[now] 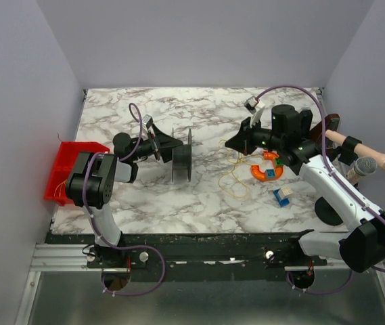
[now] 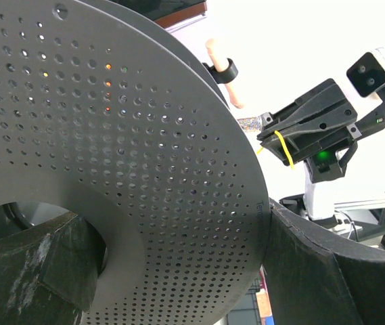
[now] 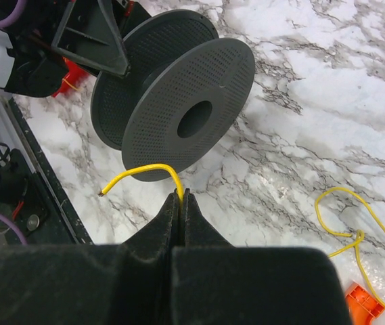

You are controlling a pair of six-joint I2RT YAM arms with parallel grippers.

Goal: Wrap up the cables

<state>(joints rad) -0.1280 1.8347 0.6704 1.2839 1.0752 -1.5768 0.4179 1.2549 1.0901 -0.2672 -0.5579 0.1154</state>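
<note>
The right gripper (image 3: 180,198) is pinched closed on the free end of the yellow cable (image 3: 145,168), whose slack lies looped on the bench (image 3: 300,101). The left gripper (image 1: 167,146) clamps the spool (image 3: 178,101). The likely next move is bringing that end onto the hub.

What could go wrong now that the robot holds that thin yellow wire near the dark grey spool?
The right gripper pinches the thin yellow wire close to its free end; so fine a strand might slip out. Its loose loops lie beside an orange plastic ring and could snag on it when pulled. The left gripper grips the dark grey perforated spool by one flange only, so it may tilt.
</note>
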